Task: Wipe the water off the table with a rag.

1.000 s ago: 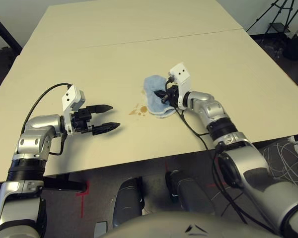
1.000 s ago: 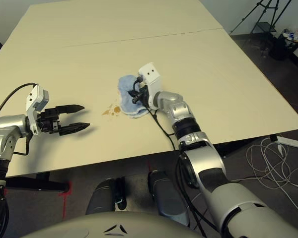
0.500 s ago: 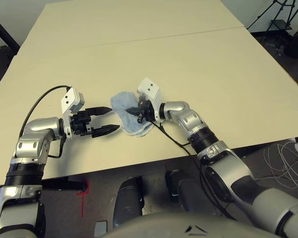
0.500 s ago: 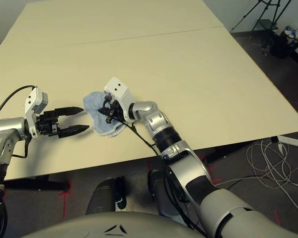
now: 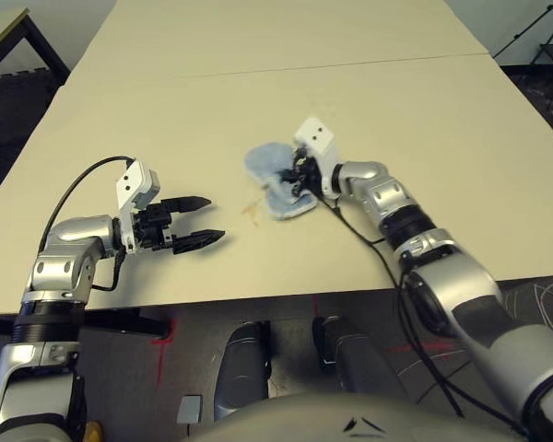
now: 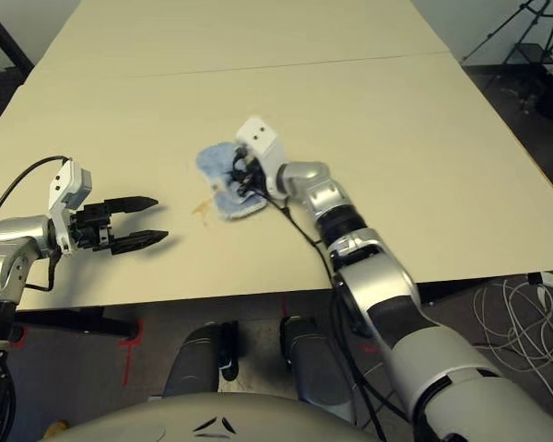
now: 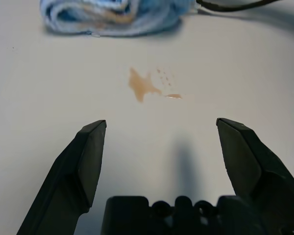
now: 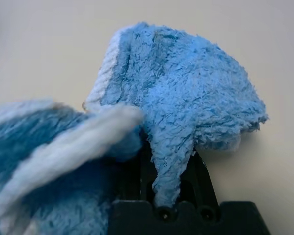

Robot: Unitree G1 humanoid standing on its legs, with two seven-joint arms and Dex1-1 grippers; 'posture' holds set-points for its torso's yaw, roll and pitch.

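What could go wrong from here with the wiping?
1. The rag is bunched in the right pincer, so little of it may lie flat and a pass could skid over the water.
2. A brown stain sits beside the rag, uncovered; a stroke may smear it instead of lifting it.
3. The left pincer hangs open near that stain; a sweep toward it could collide.

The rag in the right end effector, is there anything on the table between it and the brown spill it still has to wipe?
Nothing visible. The blue rag, pinched in the right end effector, lies just beside the amber spill, with bare table between them. The open left end effector hangs short of the spill, not across the path.
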